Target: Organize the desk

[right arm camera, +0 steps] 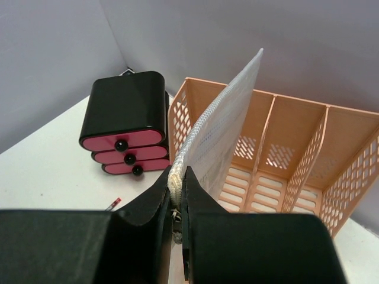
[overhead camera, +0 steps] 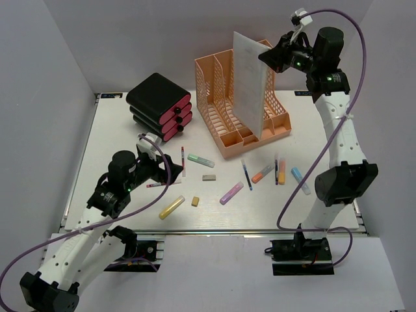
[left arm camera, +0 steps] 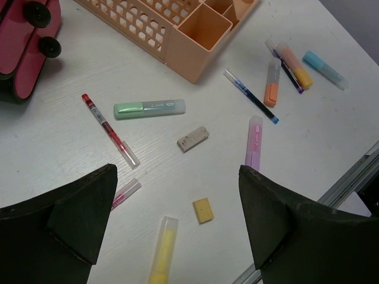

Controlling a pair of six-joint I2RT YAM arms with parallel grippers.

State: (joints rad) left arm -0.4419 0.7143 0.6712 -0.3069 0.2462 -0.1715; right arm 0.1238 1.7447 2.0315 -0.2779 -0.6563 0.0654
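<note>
The left gripper (left arm camera: 177,201) is held spread wide and empty above the near-left part of the desk (overhead camera: 110,149), which is spread beneath both arms. Near its far edge, a white mesh pouch (right arm camera: 219,130) is held upright above the orange rack (right arm camera: 296,136), clamped by the right gripper (right arm camera: 177,177).

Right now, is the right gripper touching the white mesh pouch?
Touching. Right wrist view: the right gripper pinches the white mesh pouch along its edge.
</note>
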